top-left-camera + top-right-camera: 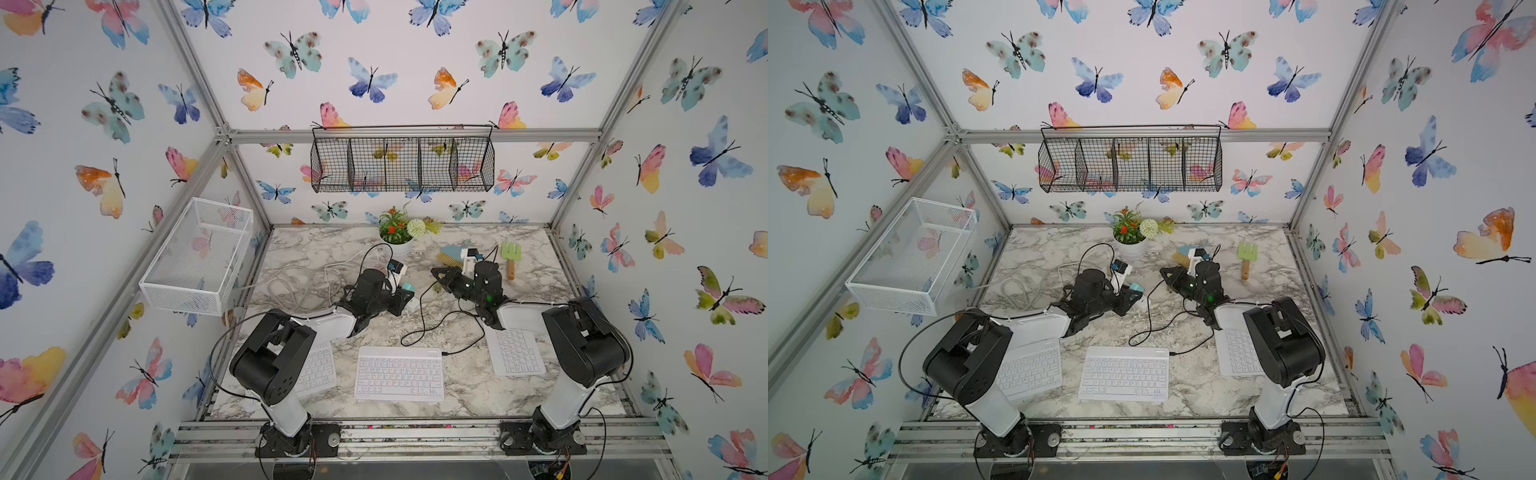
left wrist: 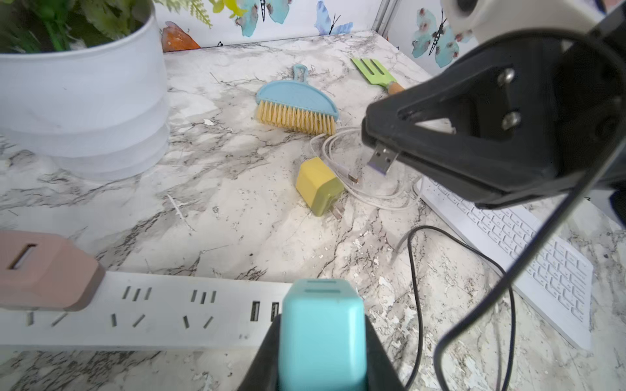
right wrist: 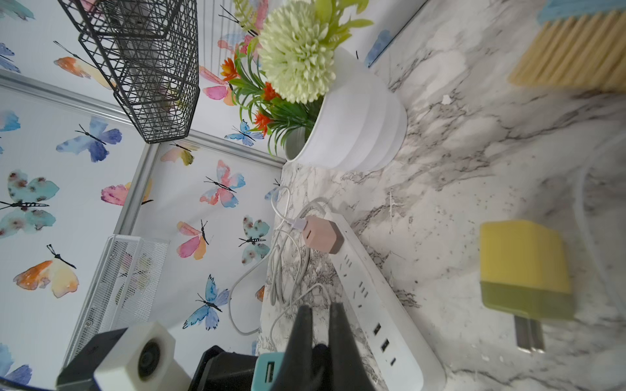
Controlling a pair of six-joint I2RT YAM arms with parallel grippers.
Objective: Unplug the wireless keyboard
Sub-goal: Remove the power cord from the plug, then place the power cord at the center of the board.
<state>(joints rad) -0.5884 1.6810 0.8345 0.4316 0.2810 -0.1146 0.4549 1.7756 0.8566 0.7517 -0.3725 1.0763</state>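
Well, the wireless keyboard (image 1: 399, 374) lies well apart from the power strip (image 2: 152, 311) and from both jaws, its black cable (image 1: 419, 328) trailing from my right gripper. At the strip's end my left gripper (image 2: 321, 318) clamps the teal charger (image 2: 321, 338), bracing it I'd guess, while my right gripper (image 2: 379, 145) pinches the bare USB plug (image 2: 382, 160) near that end, clear of the charger.

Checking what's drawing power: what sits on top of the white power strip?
A pink adapter sits at one end of the power strip. A teal adapter, clamped in the left gripper's jaws, is held in the air, off the strip; its prongs are covered.
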